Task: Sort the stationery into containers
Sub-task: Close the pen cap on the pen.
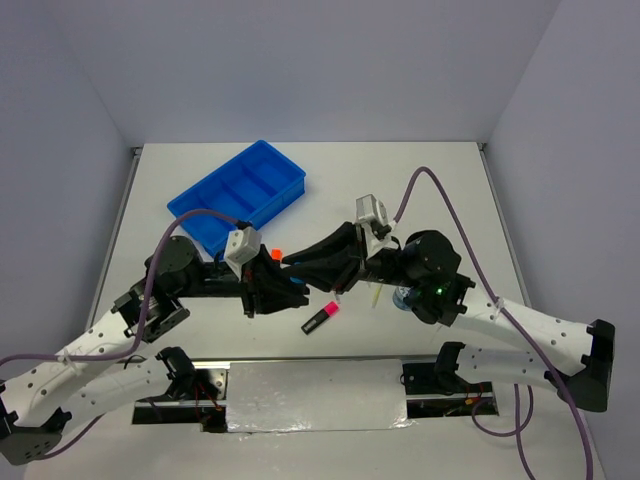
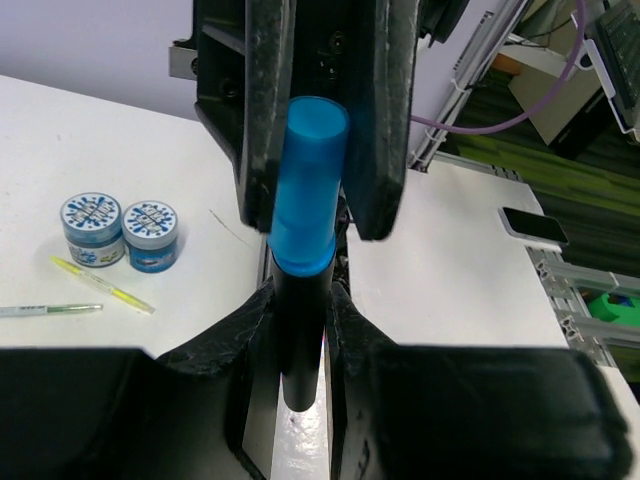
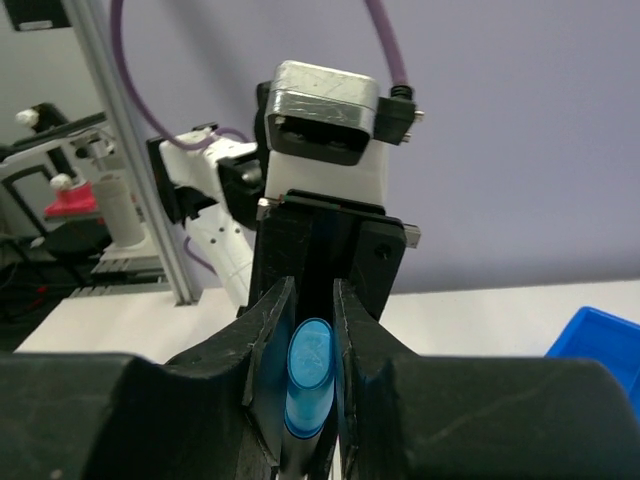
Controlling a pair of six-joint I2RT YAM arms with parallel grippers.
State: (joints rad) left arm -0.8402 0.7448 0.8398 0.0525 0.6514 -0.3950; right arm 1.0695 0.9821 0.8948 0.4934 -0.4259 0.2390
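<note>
Highlighter (image 2: 308, 180) was clamped by your left gripper (image 2: 298, 305) and right gripper (image 3: 312, 300) together. Pulling apart could have uncapped it.

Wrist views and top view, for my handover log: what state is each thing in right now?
blue-capped highlighter: capped, held between both grippers.
left gripper: shut on the highlighter's black barrel.
right gripper: shut on the highlighter's blue cap.
pink-capped highlighter: capped, lying flat, untouched.
round tubs: lids on, upright, side by side.
blue tray: upright, compartments look empty.
</note>
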